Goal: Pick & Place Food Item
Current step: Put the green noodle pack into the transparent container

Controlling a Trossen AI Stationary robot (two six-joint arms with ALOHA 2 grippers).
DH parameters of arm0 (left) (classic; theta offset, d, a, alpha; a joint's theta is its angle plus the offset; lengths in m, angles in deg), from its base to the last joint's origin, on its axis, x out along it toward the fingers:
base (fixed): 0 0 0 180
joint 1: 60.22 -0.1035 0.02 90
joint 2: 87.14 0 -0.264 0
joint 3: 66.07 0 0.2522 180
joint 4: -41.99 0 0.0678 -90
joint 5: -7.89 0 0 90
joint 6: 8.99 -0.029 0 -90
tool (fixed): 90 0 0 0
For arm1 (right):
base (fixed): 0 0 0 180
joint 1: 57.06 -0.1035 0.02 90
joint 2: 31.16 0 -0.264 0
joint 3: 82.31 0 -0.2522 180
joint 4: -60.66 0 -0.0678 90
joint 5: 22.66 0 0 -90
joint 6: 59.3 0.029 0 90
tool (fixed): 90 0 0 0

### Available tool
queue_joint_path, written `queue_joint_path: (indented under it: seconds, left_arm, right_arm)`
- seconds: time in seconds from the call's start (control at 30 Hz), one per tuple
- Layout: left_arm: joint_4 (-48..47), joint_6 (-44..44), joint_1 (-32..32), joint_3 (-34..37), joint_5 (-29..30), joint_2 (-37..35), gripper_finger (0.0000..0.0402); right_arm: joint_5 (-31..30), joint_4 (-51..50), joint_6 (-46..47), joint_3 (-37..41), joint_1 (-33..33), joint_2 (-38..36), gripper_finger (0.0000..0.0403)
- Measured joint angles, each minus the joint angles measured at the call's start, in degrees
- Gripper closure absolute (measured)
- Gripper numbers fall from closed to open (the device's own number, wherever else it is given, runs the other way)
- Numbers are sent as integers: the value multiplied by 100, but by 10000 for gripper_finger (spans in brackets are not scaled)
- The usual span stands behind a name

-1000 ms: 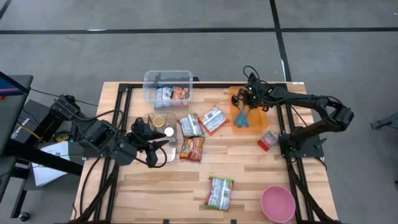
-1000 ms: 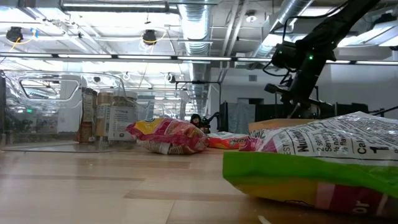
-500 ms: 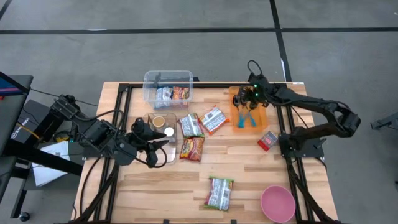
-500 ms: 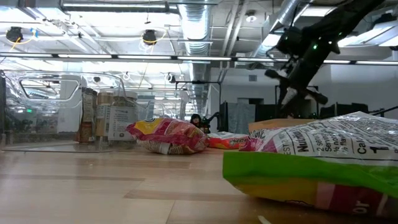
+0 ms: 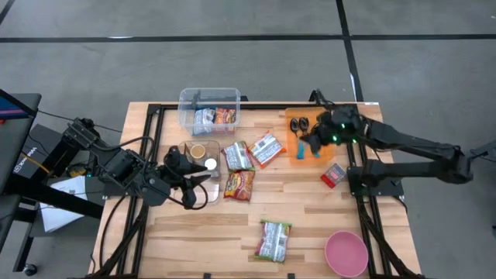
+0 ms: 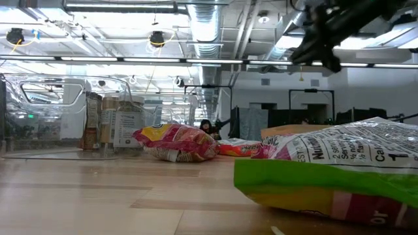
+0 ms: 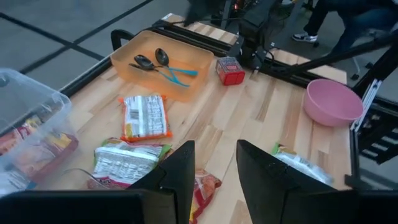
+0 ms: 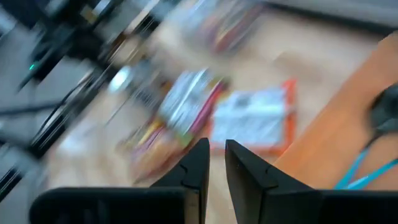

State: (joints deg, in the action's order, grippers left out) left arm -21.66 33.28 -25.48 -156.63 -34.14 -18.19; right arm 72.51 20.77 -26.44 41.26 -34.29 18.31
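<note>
High view: right gripper (image 5: 311, 142), fingers nearly closed and empty, hangs over the orange tray (image 5: 297, 153) beside the snack packet (image 5: 266, 148) (light, crinkly, slippery; probably best pinched at a sealed edge).

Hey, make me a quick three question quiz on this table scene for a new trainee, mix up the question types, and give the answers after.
1. True or false: the pink bowl holds a snack packet.
2. What lies in the orange tray? A) spoons B) jars C) packets
3. Which gripper is above the orange tray?

Key:
1. False: it holds no packet.
2. A: spoons.
3. The right gripper; the left gripper sits by the jars.
</note>
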Motion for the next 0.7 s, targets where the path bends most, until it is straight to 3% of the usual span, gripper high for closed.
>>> queue_joint_path:
  seconds: [0.17,0.4,0.7]
  left_arm:
    - [-4,-333,0,0,137,0,289]
    - [4,-345,0,0,566,-1,289]
    - [282,-345,0,0,668,-1,289]
  right_arm:
    - [52,-591,716,2,-1202,-473,356]
    - [-8,-197,1355,2,-2720,-724,356]
    - [-1176,128,1668,4,-3824,-528,356]
